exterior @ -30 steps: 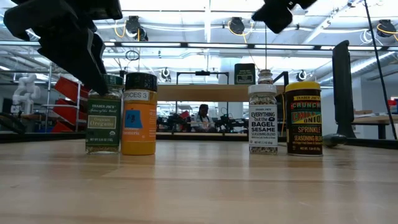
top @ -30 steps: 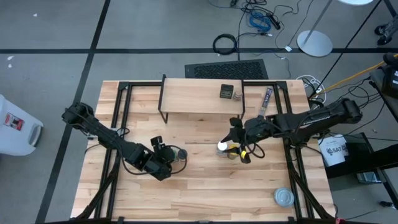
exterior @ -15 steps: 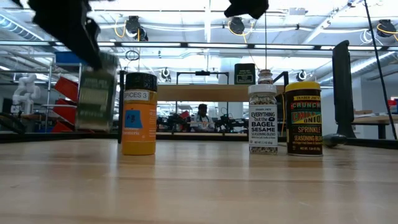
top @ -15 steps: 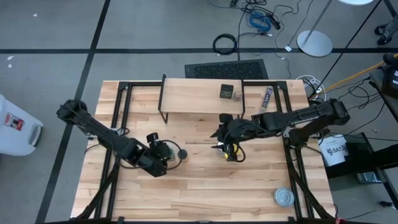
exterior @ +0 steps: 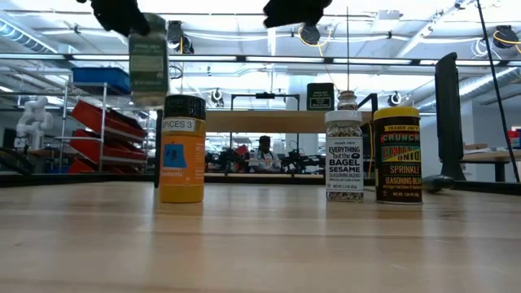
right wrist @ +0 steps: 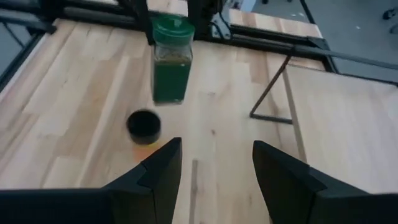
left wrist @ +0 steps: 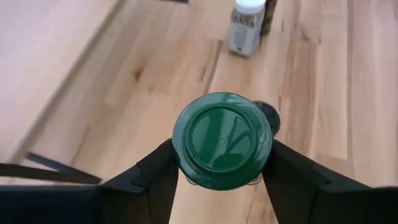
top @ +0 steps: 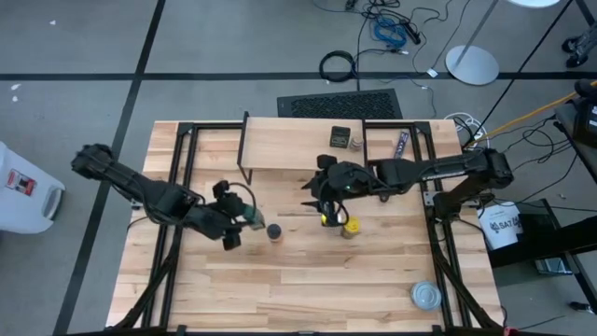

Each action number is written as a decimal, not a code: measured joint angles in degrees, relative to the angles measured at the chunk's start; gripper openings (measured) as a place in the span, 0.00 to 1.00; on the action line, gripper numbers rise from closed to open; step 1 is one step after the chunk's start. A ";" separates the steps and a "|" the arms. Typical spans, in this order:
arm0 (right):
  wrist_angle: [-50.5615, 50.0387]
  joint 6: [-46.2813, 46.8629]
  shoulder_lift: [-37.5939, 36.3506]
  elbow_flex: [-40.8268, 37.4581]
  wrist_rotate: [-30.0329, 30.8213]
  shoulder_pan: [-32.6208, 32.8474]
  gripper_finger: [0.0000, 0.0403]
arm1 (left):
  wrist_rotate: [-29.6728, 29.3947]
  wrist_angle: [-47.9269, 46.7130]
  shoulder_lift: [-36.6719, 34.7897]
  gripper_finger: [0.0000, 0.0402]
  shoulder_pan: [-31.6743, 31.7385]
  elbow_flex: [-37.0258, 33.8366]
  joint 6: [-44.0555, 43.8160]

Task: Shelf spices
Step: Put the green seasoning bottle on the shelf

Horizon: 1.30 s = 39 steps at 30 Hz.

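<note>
**Above the table, green-lidded jar aloft**

We see the left gripper (left wrist: 221,180) pinching the green-lidded jar (top: 250,217) clear of the table (top: 308,280), beside the orange jar (exterior: 181,149). The right gripper (right wrist: 211,165) hangs spread and empty near the shelf (top: 289,145).

The shelf (top: 298,145) stands along the surface's (top: 308,289) far edge, with a square tin (top: 340,137) and a small jar (top: 355,144) on its right part. Near the middle, the left pincer (top: 244,217) holds a jar (top: 252,217) off the surface, left of a standing jar (top: 274,231); two more jars (top: 347,227) stand right of that, under the right pincer (top: 322,194). A round tin (top: 426,296) lies by the near right corner.
</note>
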 joint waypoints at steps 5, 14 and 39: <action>3.38 -0.35 2.00 -0.01 -4.92 -3.07 0.46 | 0.11 0.88 -3.78 0.51 3.39 0.00 4.45; 0.14 -4.07 3.99 8.41 -6.45 -7.19 0.55 | 5.03 2.79 -4.70 0.51 13.79 5.55 17.43; -8.43 -2.30 5.25 13.22 -15.99 -12.36 0.65 | 22.27 6.63 13.01 0.51 29.06 19.09 36.11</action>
